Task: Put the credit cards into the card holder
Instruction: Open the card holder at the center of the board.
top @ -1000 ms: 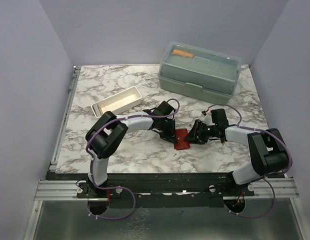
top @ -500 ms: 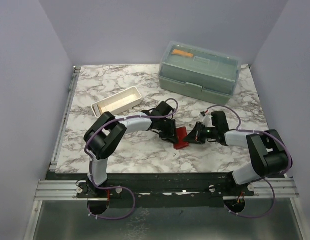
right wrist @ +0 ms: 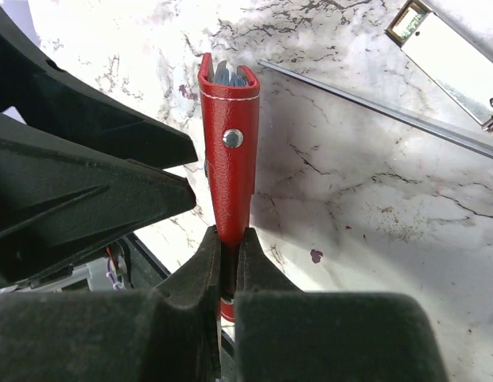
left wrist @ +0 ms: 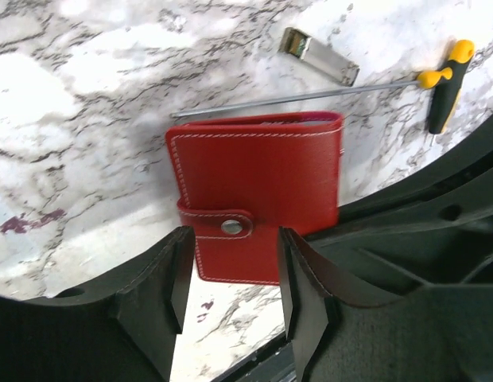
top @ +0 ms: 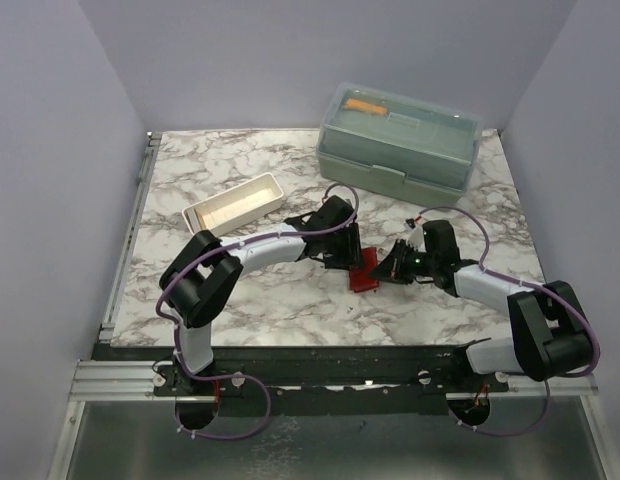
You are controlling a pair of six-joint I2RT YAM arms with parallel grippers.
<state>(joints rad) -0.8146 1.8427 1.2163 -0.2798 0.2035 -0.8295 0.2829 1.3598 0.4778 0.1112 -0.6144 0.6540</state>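
Note:
The card holder (left wrist: 262, 187), a red stitched wallet snapped closed, shows flat-on in the left wrist view and edge-on (right wrist: 230, 167) in the right wrist view. It is near the table's middle (top: 367, 273). My right gripper (right wrist: 228, 253) is shut on its near end, pinching it thin between both fingers. My left gripper (left wrist: 230, 278) is open just short of the snap edge, touching nothing; from above it sits left of the holder (top: 347, 255). Grey-blue edges peek from the holder's far end (right wrist: 229, 74). No loose credit cards are in view.
A long hex key with a yellow T-handle (left wrist: 444, 78) and a small metal clip (left wrist: 318, 56) lie on the marble beyond the holder. A white tray (top: 233, 202) sits at the back left and a pale-green lidded box (top: 398, 145) at the back right.
My left gripper has opened and let go of the card holder. My right gripper has shut on it, and the holder has shifted slightly to the back.

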